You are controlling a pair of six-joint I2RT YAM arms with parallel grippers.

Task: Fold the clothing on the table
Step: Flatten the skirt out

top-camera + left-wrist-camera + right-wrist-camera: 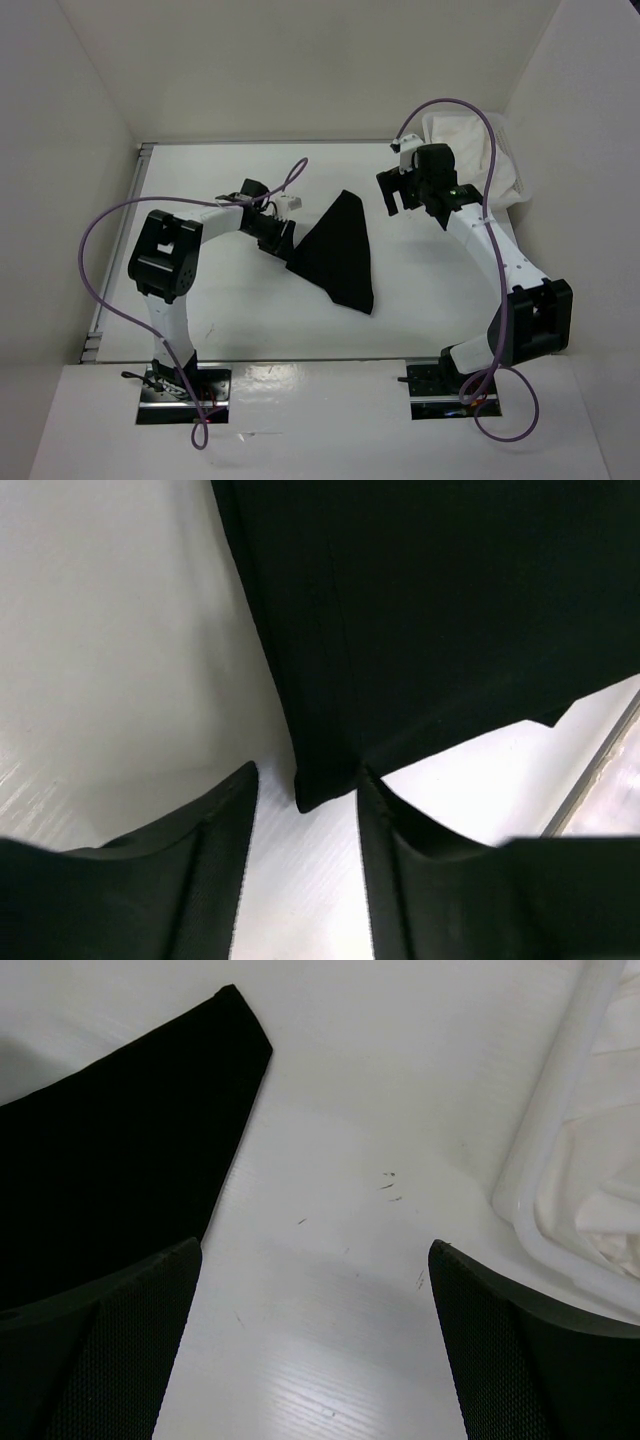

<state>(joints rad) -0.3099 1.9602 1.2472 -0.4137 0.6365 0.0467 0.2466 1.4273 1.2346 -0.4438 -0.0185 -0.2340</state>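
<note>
Black fabric, the clothing, lies in the middle of the table as a folded wedge, its long axis running from the far tip down toward the near edge. The left gripper is right at its left corner: fingers apart, that corner poking into the gap between them, not pinched as far as I can judge. The right gripper hovers spread wide and empty off the far tip, between garment and white plastic bin, so the left arm's clearly nearer.
</note>
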